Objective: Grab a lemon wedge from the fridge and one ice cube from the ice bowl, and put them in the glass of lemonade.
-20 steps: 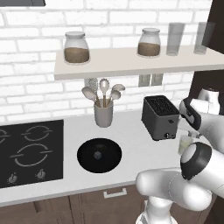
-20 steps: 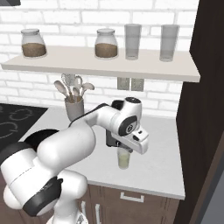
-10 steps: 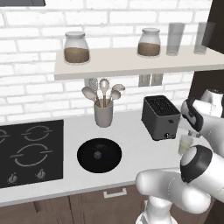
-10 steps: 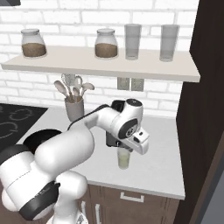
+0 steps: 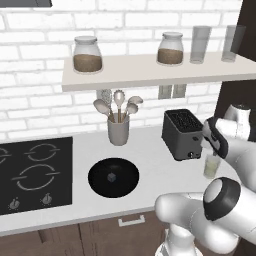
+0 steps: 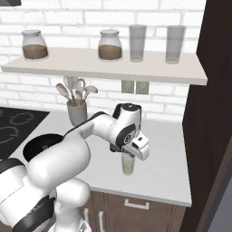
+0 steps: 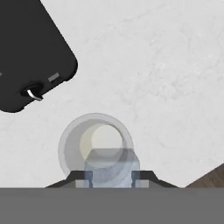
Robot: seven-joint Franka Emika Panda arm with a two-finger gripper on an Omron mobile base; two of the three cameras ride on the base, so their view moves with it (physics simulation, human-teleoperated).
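Table (image 7: 175, 65), pale marble, across hand view; toaster (image 7: 26, 52) black in upper left of it, clear of the drop path. Same toaster just left of arm in left base view, right of centre.

Ice bowl (image 5: 113, 176) lower centre of left base view, one small cube (image 5: 112, 176) left in it, well apart from the work point.

Glass of lemonade (image 7: 96, 144) lower centre of hand view, upright, mouth seen from straight above. In right base view, glass just under the hand, centre frame.

Claw (image 7: 111, 177) narrowly parted, clamped on ice cube (image 7: 111, 164), grey-blue, between the tips. Cube overlaps lower right of the rim, not centred on the mouth.

Step in hand, by judgement: drop cube in glass. To do well:
- shift toward upper left of hand view until cube sits inside rim circle
- keep hand vertical, no roll
- lower close to mouth before release, cuts splash and bounce
- open just enough to free cube, retract straight up, no brush on rim

Risk: release now likely clips rim, cube lands on table.
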